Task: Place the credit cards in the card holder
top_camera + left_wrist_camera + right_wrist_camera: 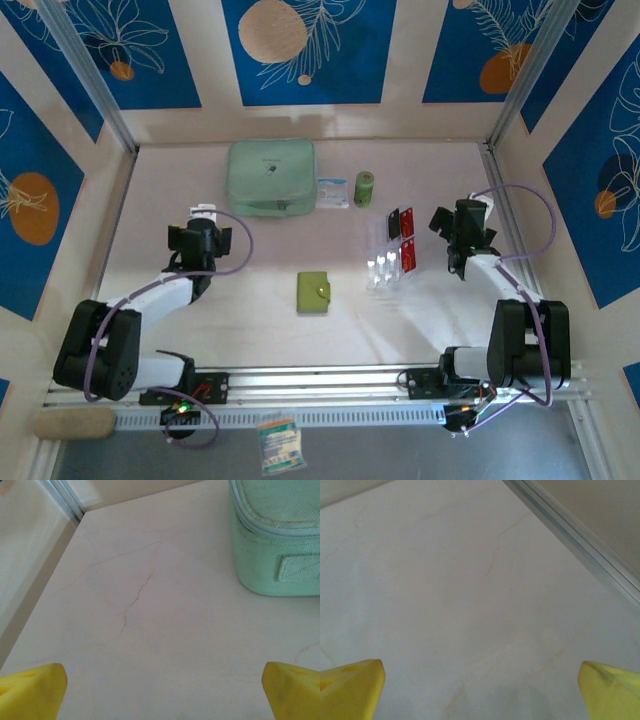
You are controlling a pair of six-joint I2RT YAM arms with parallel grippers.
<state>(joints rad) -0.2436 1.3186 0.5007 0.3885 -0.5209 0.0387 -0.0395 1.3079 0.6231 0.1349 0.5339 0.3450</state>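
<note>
The olive-green card holder (313,292) lies closed on the table's middle, snap tab to the right. The credit cards (406,222), red and dark, stand in a clear acrylic rack (385,262) to its right. My left gripper (203,214) hovers at the left, well away from the holder, and is open. In the left wrist view its yellow fingertips (35,692) sit wide apart over bare table (150,630). My right gripper (462,214) is open just right of the rack. Its yellow fingertips (352,687) frame bare tabletop with nothing between them.
A pale mint zip pouch (270,178) sits at the back centre, and its corner (275,535) is ahead-right of the left gripper. A small green cylinder (365,188) and a white packet (333,193) lie beside it. A metal frame rail (580,540) runs along the right wall.
</note>
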